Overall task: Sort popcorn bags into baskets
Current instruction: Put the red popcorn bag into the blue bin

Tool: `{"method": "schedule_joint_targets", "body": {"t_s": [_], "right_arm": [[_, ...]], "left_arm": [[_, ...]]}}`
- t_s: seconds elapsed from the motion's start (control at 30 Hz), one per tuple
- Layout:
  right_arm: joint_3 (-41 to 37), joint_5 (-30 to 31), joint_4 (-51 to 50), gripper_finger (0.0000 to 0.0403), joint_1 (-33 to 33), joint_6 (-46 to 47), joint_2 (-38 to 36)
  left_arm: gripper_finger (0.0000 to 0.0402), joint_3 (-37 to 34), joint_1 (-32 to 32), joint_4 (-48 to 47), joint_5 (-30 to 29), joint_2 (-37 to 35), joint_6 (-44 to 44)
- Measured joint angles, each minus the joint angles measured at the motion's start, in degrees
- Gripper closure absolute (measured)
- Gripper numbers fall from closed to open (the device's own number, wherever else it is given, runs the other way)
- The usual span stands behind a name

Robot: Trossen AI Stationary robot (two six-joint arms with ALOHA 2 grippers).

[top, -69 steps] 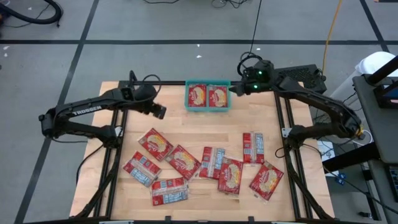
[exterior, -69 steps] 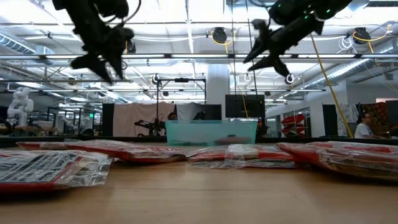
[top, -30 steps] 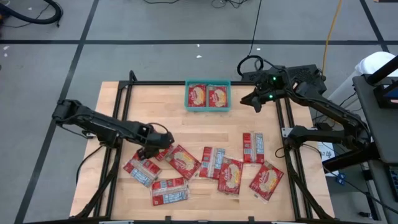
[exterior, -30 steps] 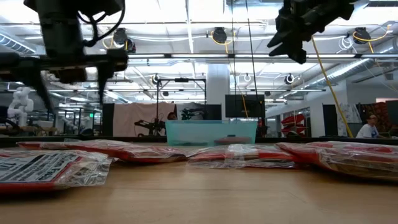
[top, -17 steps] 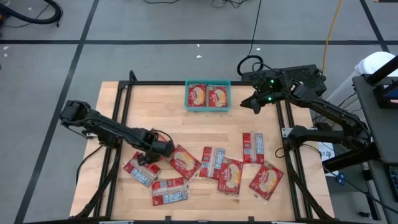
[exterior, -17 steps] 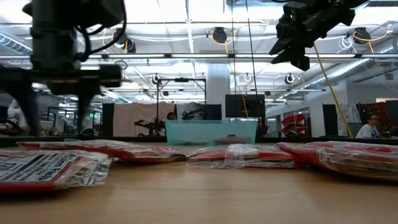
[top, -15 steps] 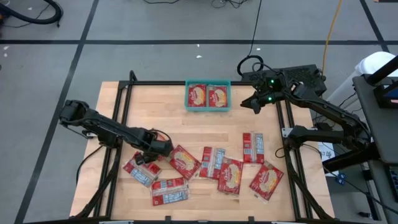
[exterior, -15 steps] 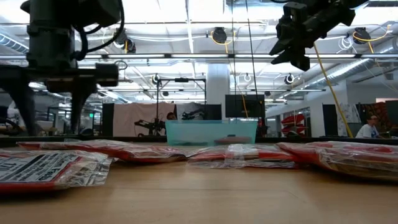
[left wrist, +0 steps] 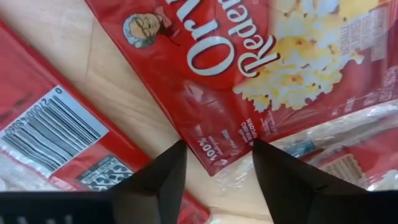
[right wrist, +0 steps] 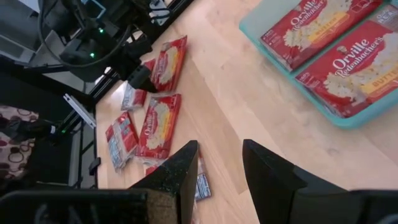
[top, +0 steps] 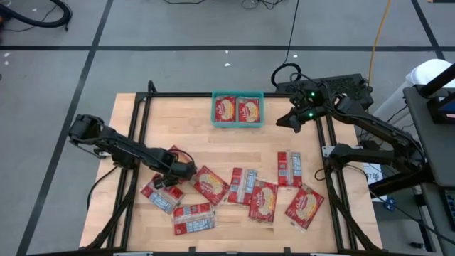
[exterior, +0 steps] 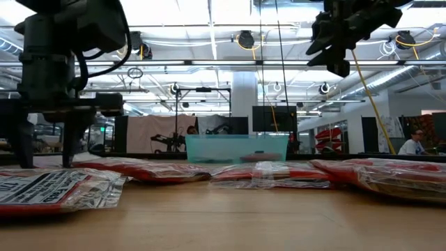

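Left gripper, at the table's 8 o'clock, is lowering parted, empty fingers astride a corner of a face-up popcorn bag. Nine or so bags are lying loose from 8 to 4 o'clock. The basket at 12 is holding two bags; most sorting remains. Right gripper, at 2 o'clock, is waiting, fingers apart and empty.

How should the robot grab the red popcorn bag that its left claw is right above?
Probably by the near corner. The popcorn bag lies flat on the table, so its face offers no grip. In the left wrist view, that corner sits between the open fingers of the left gripper. Coming straight down and pinching that thin edge looks best. The right gripper waits beside the basket.
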Motion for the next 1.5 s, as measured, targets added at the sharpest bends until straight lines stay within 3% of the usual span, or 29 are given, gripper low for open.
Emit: {"method": "schedule_joint_targets", "body": {"t_s": [0.1,0.23,0.33,0.6,0.93,1.33,1.5], "right_arm": [[0.0,0.0,-0.3,0.0282,0.0,0.0,-0.7],[0.0,0.1,-2.0,0.0282,0.0,-0.1,-1.7],[0.0,0.2,-2.8,0.0282,0.0,-0.4,-2.4],[0.0,0.4,-3.0,0.0282,0.0,-0.6,-2.9],[-3.0,0.7,0.2,0.0282,0.0,0.6,-2.9],[-5.9,0.7,7.3,0.0282,0.0,14.3,-2.9],[-5.9,2.7,12.4,0.0282,0.0,18.7,-2.9]], "left_arm": [[0.0261,-0.9,0.0,0.4,0.0,-0.1,1.7],[0.0351,-0.9,-0.1,-1.3,-0.4,-0.1,4.4],[0.039,-1.0,0.1,-1.1,-4.6,-0.4,5.9],[0.0399,3.0,0.8,-7.4,-12.7,-3.9,12.2],[0.0401,14.4,5.9,-18.1,-17.1,-5.8,33.2],[0.0401,28.5,17.3,-17.1,-20.4,-6.4,57.7],[0.0401,29.9,23.8,-11.1,-20.9,-6.4,65.7]]}}
